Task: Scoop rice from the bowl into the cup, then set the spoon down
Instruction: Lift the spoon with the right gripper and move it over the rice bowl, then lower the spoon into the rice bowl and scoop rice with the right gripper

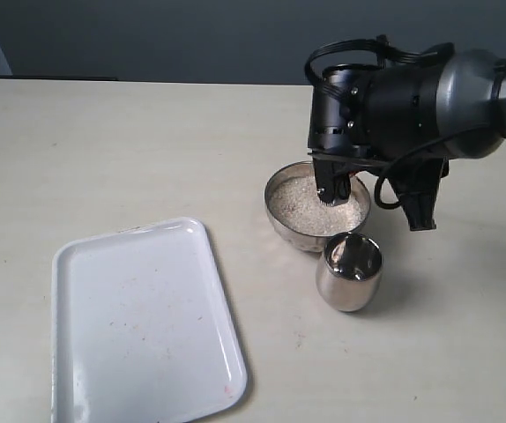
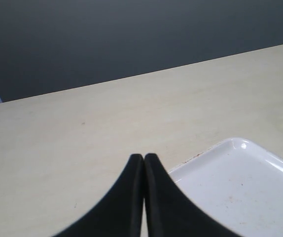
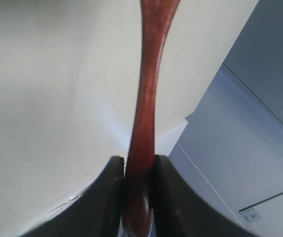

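Right claw: The right claw (image 3: 139, 162) is closed tight on the spoon (image 3: 149, 94). Its two black fingers (image 3: 113, 187) press the thin handle from both sides, close to the handle's end.
Spoon: It is dark red-brown wood. The long handle sticks out from the claw. The round end runs off the edge of the right wrist view, so it can't be seen there.
Right arm: In the exterior view the big black and grey right arm (image 1: 394, 97) hangs over the bowl. Its dark tip is still well above the rice. The spoon's round end can't be picked out in that view.
Bowl: The shiny steel bowl (image 1: 281, 225) sits the right way up on the table (image 1: 103, 150), a bit right of the middle.
Rice: The white rice (image 1: 306, 211) is a pale, grainy heap inside the bowl.
Cup: The small shiny cup (image 1: 348, 275) stands up straight just beside the bowl. It is hard to tell if the two touch, or what is inside the cup.
Left claw: The left claw (image 2: 144, 159) is squeezed closed with its fingers touching and nothing between them. It hangs above the table by a corner of the tray.
Tray: The white tray (image 1: 138, 317) lies flat on the left, well apart from the bowl. It has a few tiny specks on it.
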Tool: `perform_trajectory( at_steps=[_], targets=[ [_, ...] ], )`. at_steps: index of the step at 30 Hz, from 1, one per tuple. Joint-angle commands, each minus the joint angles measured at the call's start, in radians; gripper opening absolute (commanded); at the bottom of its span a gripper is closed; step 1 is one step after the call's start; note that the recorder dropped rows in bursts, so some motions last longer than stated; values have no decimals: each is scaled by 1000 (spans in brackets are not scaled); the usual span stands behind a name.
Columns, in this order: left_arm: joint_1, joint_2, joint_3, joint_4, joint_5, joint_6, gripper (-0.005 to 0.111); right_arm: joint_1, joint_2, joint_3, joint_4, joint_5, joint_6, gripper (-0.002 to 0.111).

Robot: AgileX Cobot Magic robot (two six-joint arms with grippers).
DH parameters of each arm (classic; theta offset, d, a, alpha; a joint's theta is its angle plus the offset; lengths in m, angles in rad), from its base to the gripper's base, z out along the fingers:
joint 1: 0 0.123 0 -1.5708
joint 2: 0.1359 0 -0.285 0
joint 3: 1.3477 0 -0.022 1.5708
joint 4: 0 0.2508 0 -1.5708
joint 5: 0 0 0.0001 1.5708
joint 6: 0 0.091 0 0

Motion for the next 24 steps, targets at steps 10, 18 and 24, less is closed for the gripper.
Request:
perform_trajectory(
  at_steps=[10,18,24],
  targets=[
    [-5,-4,-2,2,-15,-5,1,1,72,-4,-7,4,17,-1],
    [-5,-4,-2,2,-15,-5,1,1,80,-4,4,4,34,-1],
    [-5,-4,-2,2,-15,-5,1,1,80,-4,52,4,34,-1]
  ],
)
